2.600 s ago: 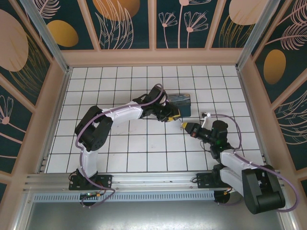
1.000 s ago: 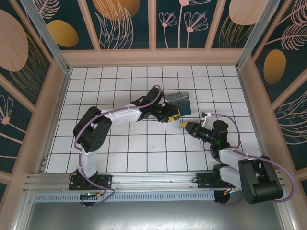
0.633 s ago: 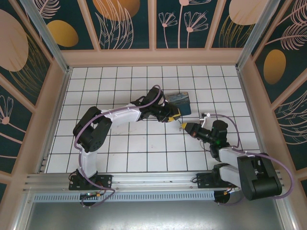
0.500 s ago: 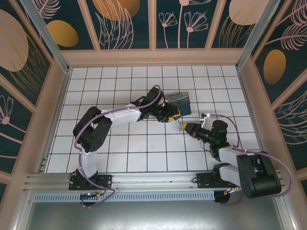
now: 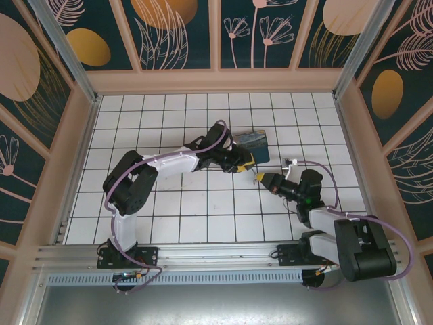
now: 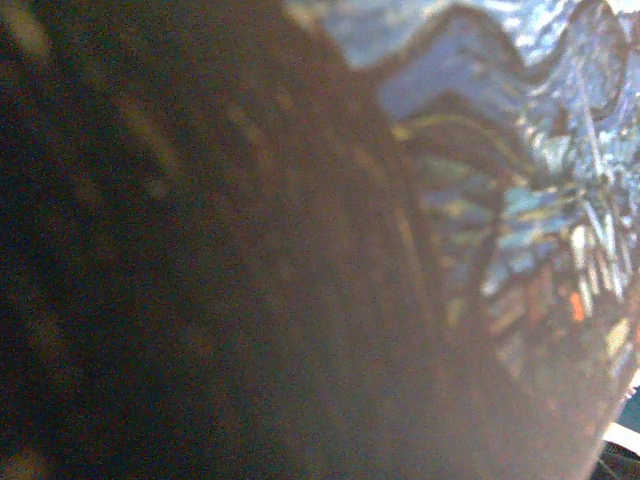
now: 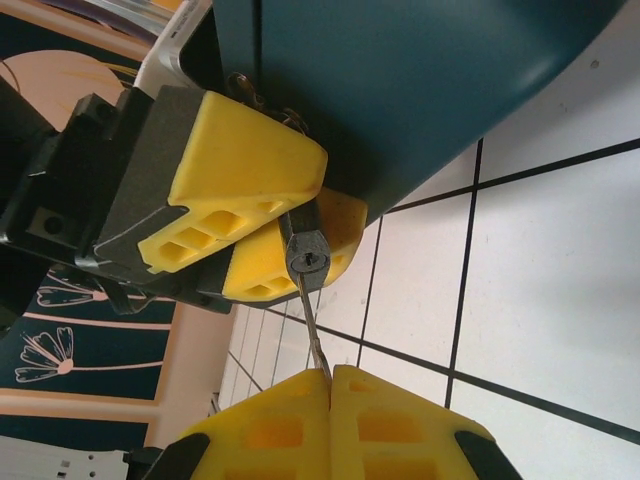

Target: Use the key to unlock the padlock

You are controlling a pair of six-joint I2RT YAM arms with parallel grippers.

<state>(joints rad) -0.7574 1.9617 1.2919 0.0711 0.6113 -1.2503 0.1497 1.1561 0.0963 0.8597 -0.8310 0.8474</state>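
Left gripper (image 5: 247, 161) is clamped on the padlock (image 7: 306, 250), holding it off the tiled floor (image 7: 545, 290) just beside the blue swirl box (image 7: 420, 90), keyhole facing the right wrist camera. Right gripper (image 7: 330, 378) has its yellow fingers (image 7: 270, 435) pressed together on the key (image 7: 312, 335); the thin blade's tip meets the keyhole. Left wrist view is blurred.

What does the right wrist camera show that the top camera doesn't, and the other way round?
Right wrist camera: up close, the tiny padlock is pinched in the left fingers. The thin key is held by the right fingers, with its tip at the keyhole.
Top camera: the whole left arm, the whole right arm and the wide tiled floor.
Both: the yellow fingers meeting beside the blue box.
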